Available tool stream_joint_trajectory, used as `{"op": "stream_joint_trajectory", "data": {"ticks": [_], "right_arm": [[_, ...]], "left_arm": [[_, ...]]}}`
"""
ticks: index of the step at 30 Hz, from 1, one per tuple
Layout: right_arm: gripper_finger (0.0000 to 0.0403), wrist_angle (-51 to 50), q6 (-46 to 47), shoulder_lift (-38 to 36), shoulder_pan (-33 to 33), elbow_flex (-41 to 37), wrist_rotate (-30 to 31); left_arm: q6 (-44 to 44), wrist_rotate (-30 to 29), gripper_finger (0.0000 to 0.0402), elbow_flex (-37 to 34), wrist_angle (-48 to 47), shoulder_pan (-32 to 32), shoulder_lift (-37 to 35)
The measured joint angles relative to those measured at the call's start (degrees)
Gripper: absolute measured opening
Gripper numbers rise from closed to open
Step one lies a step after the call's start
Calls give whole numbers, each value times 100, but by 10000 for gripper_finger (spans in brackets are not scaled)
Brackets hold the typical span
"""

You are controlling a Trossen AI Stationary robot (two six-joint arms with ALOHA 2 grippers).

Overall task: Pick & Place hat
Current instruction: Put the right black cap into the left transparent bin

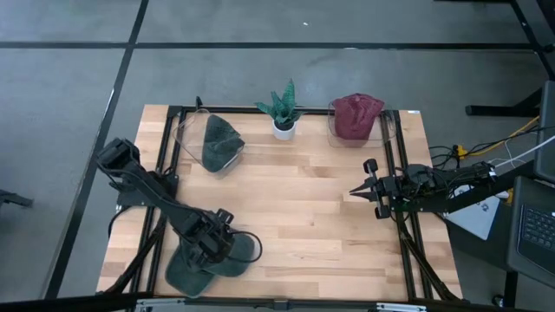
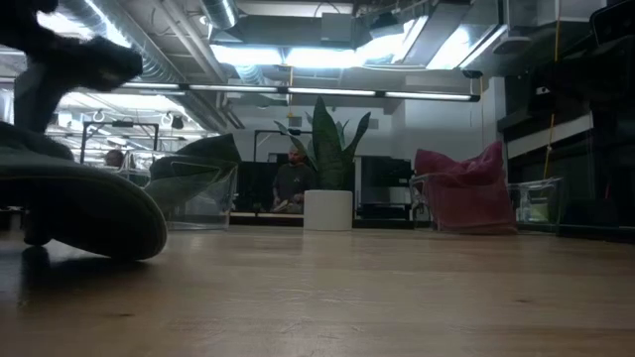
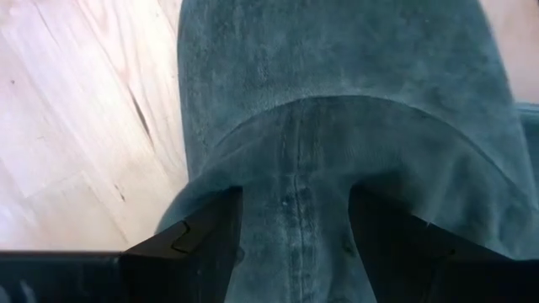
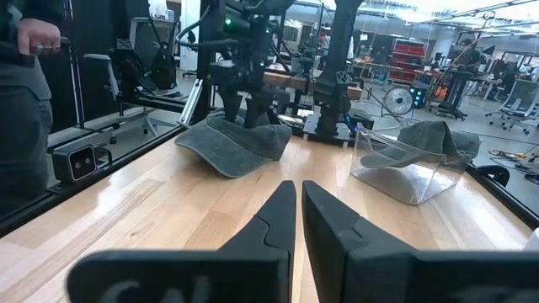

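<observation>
Green hat (image 1: 208, 260): on the table (image 1: 303, 217) at its front-left corner, flat on the wood.
Left gripper (image 1: 218, 241): over that hat, jaws part open with a fold of the crown between the fingers (image 3: 202, 244).
Right gripper (image 1: 357, 191): near the right edge, jaws closed, empty.
Second green hat (image 1: 220, 141): in a clear bin (image 1: 186, 130), back-left.
Red hat (image 1: 355, 115): in a bin, back-right.
Plant (image 1: 283, 108): back edge, between the bins.
</observation>
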Motion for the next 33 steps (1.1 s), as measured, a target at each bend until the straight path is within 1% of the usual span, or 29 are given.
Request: {"op": "stream_joint_trajectory", "data": {"ticks": [9, 12, 14, 17, 25, 27, 33], "right_arm": [[26, 0, -2, 0, 0, 0, -2], [26, 2, 0, -2, 0, 0, 0], [26, 2, 0, 0, 0, 0, 0], [26, 1, -1, 0, -1, 0, -1], [26, 0, 0, -1, -1, 0, 0], [26, 2, 0, 0, 0, 0, 0], [26, 2, 0, -1, 0, 1, 0]], "left_arm": [[-410, 64, 209, 0, 90, 164, 530], [-435, 64, 199, 0, 87, 178, 625], [-577, 64, 183, 0, 84, 179, 669], [-817, 34, 146, 0, 79, 178, 695], [-968, -19, 20, 0, 73, 178, 699], [-1056, -22, 9, 0, 75, 178, 699], [-1169, 23, 6, 39, 1, 182, 655]]}}
